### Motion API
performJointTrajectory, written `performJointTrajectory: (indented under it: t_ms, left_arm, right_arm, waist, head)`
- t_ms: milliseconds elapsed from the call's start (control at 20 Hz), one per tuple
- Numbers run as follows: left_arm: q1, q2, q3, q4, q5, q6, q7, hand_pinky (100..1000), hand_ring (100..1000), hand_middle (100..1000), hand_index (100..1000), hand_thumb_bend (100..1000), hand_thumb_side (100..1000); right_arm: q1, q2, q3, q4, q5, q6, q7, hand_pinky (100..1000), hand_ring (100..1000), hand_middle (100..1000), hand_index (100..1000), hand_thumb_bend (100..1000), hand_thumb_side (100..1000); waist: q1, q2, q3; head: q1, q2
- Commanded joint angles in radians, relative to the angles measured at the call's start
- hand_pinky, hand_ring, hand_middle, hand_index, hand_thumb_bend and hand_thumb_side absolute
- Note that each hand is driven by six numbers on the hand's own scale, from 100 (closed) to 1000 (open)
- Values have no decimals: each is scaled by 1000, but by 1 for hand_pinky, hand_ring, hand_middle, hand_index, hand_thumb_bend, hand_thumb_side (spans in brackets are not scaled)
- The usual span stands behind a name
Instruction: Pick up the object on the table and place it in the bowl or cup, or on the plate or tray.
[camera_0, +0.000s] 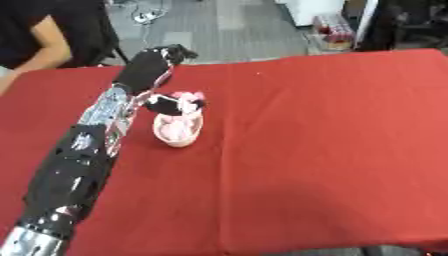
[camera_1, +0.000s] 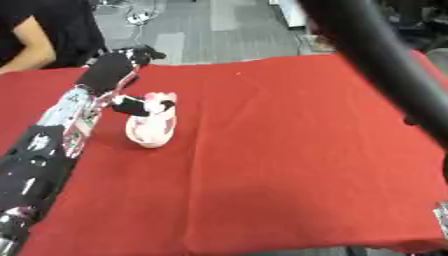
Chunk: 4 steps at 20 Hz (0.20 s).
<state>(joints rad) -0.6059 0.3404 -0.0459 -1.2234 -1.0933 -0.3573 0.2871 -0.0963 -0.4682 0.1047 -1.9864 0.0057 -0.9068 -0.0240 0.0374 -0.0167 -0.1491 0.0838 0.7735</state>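
Observation:
A small pink and white object (camera_0: 187, 99) is at the top rim of a pale pink bowl (camera_0: 178, 132) on the red tablecloth. My left arm runs up from the lower left corner, and my left hand (camera_0: 147, 70) is just behind and left of the bowl. A black digit (camera_0: 161, 104) of that hand reaches down across the object over the bowl's mouth. Whether the object rests on the bowl or hangs just above it cannot be told. My right arm (camera_1: 376, 55) crosses the right eye view as a thick black bar; its hand does not show.
The red cloth (camera_0: 332, 140) covers the whole table, with its front edge along the bottom. A person in black (camera_0: 35, 30) sits at the far left edge. Grey floor and boxes lie beyond the far edge.

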Motion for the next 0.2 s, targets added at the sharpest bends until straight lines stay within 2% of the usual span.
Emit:
performJointTrajectory:
  t_ms: [50, 100, 150, 200]
  left_arm:
    - [10, -3, 13, -112, 190, -1, 84, 266, 566, 649, 808, 219, 651]
    - [25, -12, 12, -156, 262, -3, 94, 254, 556, 640, 807, 205, 688]
    - [42, -23, 11, -201, 330, -3, 97, 250, 553, 638, 812, 174, 793]
    - [58, -33, 10, -243, 393, -1, 94, 250, 553, 638, 812, 174, 793]
  right_arm:
    - [-5, -18, -3, -14, 2, 0, 4, 482, 598, 809, 844, 100, 839]
    - [-6, -18, -3, -14, 2, 0, 5, 482, 598, 809, 844, 100, 839]
    - [-6, -18, -3, -14, 1, 0, 5, 482, 598, 809, 843, 100, 839]
    - [-6, -18, -3, -14, 0, 0, 5, 482, 598, 809, 843, 100, 839]
  waist:
    - [-2, -6, 0]
    - [-3, -7, 0]
    - [-3, -7, 0]
    - [-4, -8, 0]
  head:
    - [-11, -3]
    - [-11, -3]
    - [-11, -3]
    - [-12, -3]
